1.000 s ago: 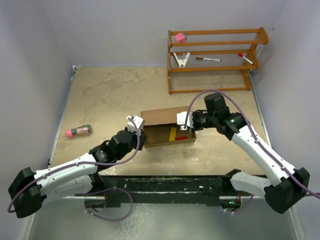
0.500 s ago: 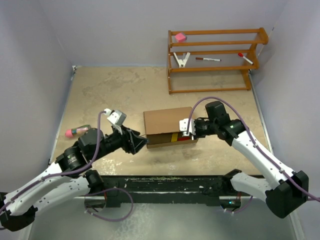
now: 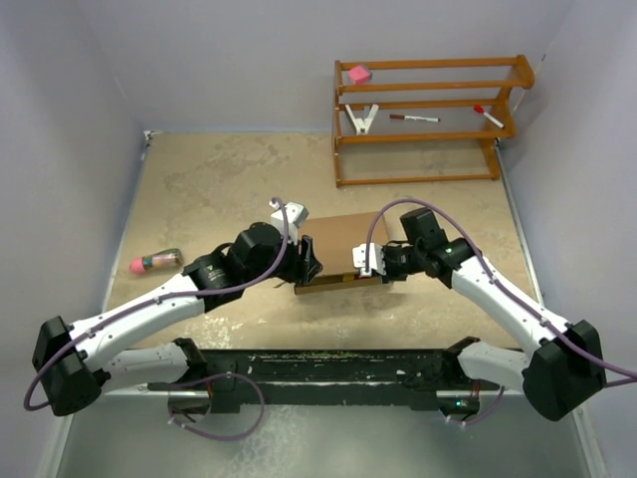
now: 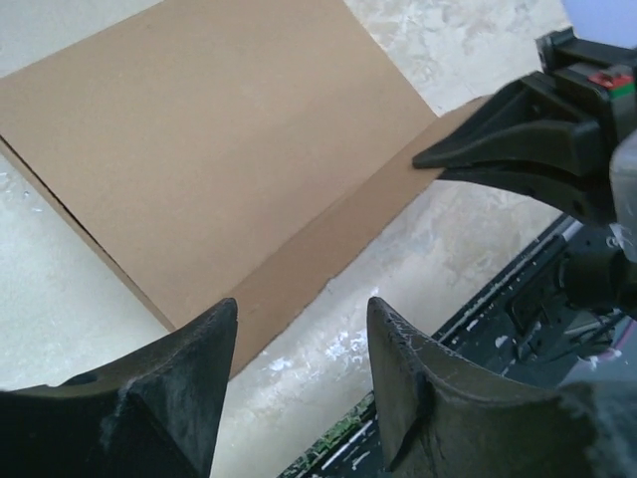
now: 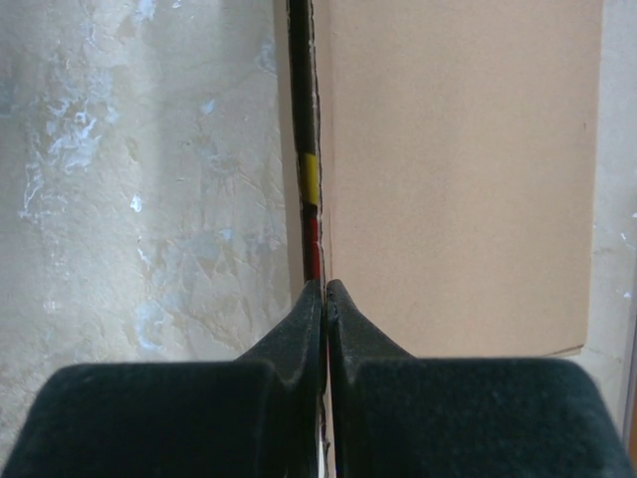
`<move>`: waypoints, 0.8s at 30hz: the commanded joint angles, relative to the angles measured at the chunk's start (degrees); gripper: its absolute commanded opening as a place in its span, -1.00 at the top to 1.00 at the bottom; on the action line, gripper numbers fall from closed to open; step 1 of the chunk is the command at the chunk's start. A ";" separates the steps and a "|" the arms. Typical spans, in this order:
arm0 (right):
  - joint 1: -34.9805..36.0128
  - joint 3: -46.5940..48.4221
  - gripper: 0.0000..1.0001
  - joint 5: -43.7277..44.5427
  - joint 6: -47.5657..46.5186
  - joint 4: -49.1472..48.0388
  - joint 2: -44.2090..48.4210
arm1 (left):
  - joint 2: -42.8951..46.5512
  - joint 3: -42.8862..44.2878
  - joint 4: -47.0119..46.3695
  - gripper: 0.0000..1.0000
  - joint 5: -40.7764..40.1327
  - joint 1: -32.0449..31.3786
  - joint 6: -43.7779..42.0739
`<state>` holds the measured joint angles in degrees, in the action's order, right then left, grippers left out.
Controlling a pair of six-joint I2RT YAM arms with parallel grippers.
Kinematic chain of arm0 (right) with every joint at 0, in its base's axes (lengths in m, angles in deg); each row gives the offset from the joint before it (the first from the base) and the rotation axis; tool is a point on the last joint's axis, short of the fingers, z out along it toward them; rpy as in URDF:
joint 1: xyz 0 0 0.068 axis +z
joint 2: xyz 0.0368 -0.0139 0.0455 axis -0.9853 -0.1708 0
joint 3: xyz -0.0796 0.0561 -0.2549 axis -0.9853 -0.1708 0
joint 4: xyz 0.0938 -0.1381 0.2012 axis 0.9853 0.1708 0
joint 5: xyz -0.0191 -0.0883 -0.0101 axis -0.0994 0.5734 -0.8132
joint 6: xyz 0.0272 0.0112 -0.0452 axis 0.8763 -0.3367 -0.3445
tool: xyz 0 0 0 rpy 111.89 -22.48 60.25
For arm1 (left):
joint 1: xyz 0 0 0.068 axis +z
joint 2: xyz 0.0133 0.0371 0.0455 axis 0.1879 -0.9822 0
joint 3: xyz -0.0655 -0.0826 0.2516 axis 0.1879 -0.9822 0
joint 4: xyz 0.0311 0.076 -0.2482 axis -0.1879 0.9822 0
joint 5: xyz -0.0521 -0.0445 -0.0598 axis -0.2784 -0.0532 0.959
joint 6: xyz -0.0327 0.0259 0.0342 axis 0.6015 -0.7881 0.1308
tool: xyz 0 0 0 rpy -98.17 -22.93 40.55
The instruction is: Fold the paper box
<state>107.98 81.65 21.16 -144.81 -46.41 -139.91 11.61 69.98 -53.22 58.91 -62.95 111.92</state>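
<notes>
Left pincer (image 4: 299, 324), swung in over the paper box (image 3: 343, 239), is open, right pincer (image 5: 324, 291) closed on its front flap; even downward pressure should close it.

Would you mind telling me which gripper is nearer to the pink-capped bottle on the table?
Left. The left gripper is at the paper box's left end, toward the bottle; the right gripper is farther off, at the box's front edge.
</notes>
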 commanded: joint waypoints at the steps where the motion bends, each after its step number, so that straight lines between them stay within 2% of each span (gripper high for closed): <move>1: -0.31 -0.35 1.00 0.09 -0.83 0.24 -1.45 | -1.16 -1.58 -6.20 -0.13 1.06 2.68 -0.33; 4: -0.30 -0.77 0.79 0.11 -1.42 0.40 -2.54 | -1.94 -3.98 -8.53 -0.08 2.74 4.63 0.39; 12: -0.30 -0.60 0.39 0.45 -1.68 1.78 -3.77 | -2.09 -7.82 -11.74 -0.08 4.08 7.17 1.00; 19: -1.11 1.65 -0.18 -2.84 -1.35 5.30 -0.75 | -0.08 -8.74 -12.35 -0.13 5.23 7.12 1.12; 24: -4.39 3.67 -0.36 -8.65 -3.76 9.58 1.48 | 2.67 -10.01 -13.58 -0.19 5.69 7.14 1.43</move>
<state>105.81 81.82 18.83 -146.26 -41.12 -140.79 11.15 60.86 -62.90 63.43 -56.19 112.49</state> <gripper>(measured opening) 0.658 0.587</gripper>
